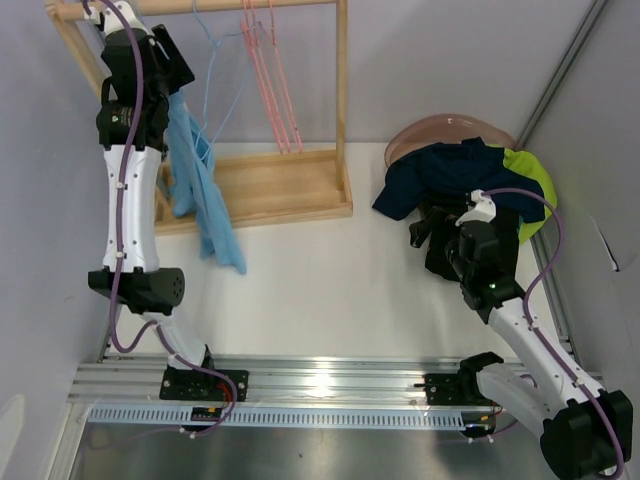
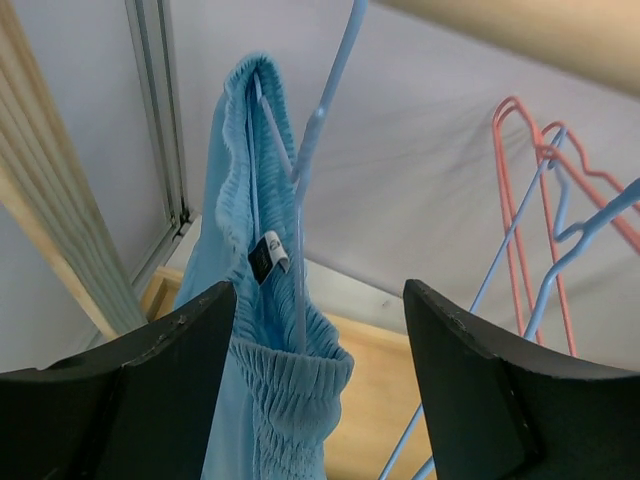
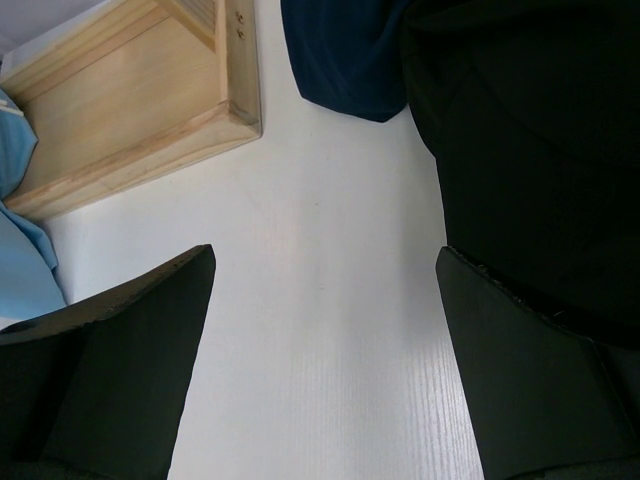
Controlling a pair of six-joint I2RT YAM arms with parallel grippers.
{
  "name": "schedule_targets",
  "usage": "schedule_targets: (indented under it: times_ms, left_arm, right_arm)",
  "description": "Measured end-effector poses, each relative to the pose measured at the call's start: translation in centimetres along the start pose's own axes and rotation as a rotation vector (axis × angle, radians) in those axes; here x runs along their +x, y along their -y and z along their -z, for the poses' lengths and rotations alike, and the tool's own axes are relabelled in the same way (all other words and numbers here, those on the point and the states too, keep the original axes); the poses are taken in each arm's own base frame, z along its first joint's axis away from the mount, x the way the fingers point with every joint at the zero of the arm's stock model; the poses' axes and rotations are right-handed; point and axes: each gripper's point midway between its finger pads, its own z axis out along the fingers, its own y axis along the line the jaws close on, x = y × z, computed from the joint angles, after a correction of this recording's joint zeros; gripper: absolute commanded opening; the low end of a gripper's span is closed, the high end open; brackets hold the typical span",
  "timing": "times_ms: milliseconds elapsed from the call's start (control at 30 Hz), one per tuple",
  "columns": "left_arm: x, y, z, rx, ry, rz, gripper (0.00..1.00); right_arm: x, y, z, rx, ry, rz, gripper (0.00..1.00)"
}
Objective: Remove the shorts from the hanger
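Note:
Light blue shorts (image 1: 200, 185) hang from a blue hanger (image 1: 205, 60) on the wooden rack, their hem draping down to the table. In the left wrist view the ribbed waistband of these shorts (image 2: 265, 340) sits between the jaws of my left gripper (image 2: 320, 385), close to the left finger, with the hanger's wire (image 2: 320, 120) running up through it. The jaws stand open around the fabric. My right gripper (image 3: 325, 350) is open over bare table beside a pile of navy shorts (image 1: 440, 175), black shorts (image 1: 450, 240) and lime green shorts (image 1: 530, 175).
Empty pink hangers (image 1: 270, 80) and another blue hanger (image 2: 560, 250) hang on the rack's rail (image 1: 210, 6). The rack's wooden base (image 1: 285, 185) lies at the back left. A pink basket (image 1: 445, 128) sits behind the pile. The grey wall is close on the left.

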Motion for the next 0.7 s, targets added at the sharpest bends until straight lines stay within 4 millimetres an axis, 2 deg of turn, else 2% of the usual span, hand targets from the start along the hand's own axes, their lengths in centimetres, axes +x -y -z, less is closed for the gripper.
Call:
schedule_targets:
  times_ms: [200, 400, 433, 500, 533, 600, 633, 700]
  left_arm:
    - [-0.5, -0.4, -0.6, -0.011, 0.016, 0.006, 0.73]
    - [1.3, -2.0, -3.6, -0.056, -0.021, 0.008, 0.55]
    - [1.6, -2.3, -4.2, -0.063, -0.027, 0.012, 0.43]
    - [2.1, -2.7, -5.2, -0.073, -0.037, 0.021, 0.32]
    - [2.2, -2.8, -5.6, -0.073, -0.036, 0.024, 0.19]
    - [2.2, -2.5, -6.0, -0.064, -0.033, 0.029, 0.09]
    - [2.1, -2.4, -6.0, -0.058, -0.033, 0.031, 0.0]
    - [2.1, -2.3, -5.9, -0.054, -0.035, 0.033, 0.0]
  right_arm:
    - [1.0, 0.6, -0.8, 0.023, -0.036, 0.02, 0.99]
    - [1.7, 0.9, -1.3, 0.034, -0.058, 0.025, 0.99]
    - [1.8, 0.9, -1.4, 0.036, -0.061, 0.025, 0.99]
    - [2.0, 1.0, -1.6, 0.039, -0.068, 0.025, 0.99]
    - [2.1, 1.0, -1.7, 0.04, -0.07, 0.025, 0.99]
    - [2.2, 1.1, -1.9, 0.042, -0.073, 0.026, 0.99]
    - [2.3, 1.1, -1.9, 0.04, -0.071, 0.026, 0.99]
    - [2.4, 1.0, -2.1, 0.035, -0.07, 0.026, 1.0]
